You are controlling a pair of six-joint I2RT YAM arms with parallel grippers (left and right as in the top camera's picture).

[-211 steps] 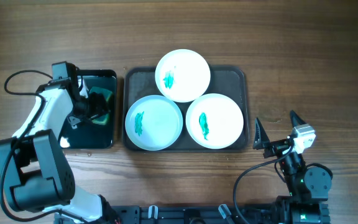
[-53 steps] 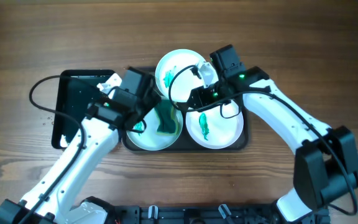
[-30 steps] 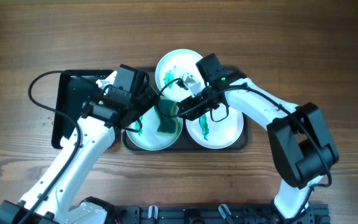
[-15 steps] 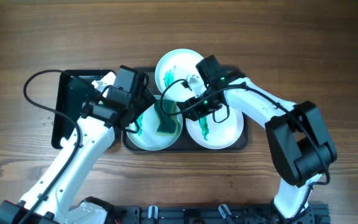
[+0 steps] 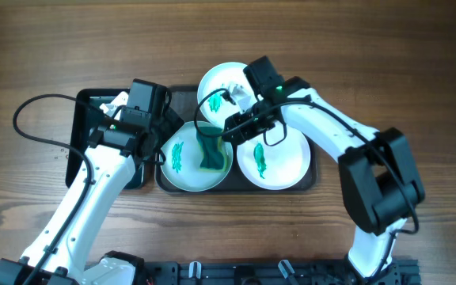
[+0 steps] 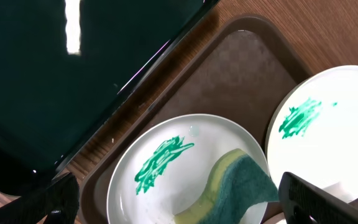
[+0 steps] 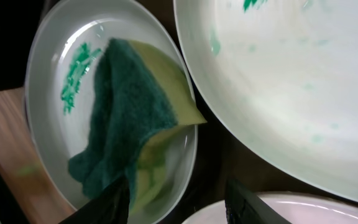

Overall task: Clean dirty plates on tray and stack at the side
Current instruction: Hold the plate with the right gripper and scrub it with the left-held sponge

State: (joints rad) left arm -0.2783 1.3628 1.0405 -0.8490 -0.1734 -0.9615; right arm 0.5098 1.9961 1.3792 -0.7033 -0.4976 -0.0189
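Right tool (image 5: 228, 131) hangs low over the large grey-brown tray (image 5: 301, 96) on the wooden counter (image 5: 370, 47). Its jaws are parted to a middling gap and clamp nothing. A green-and-yellow sponge (image 5: 210, 152) rests on the front-left plate (image 5: 182, 176), and in the right wrist view its yellow edge sits just beside one finger (image 7: 112, 200). Whether the two touch cannot be told.

Left tool (image 6: 179, 193) is spread wide and empty. It is poised above the same plate at the tray's left end, with the sponge lying between its fingers in the left wrist view.

All three white plates are on the tray. The front-left plate carries a teal smear (image 5: 176, 156) beside the sponge. The front-right plate (image 5: 287, 162) shows its own smear (image 5: 260, 159) at the centre. The back plate (image 5: 226, 83) is partly covered by the right arm and also bears a smear (image 5: 214, 101); its rim laps over the edge of the front-left plate.

Just left of the large tray, nearly touching it, lies a smaller glossy black tray (image 6: 42, 93). The left arm crosses above it.
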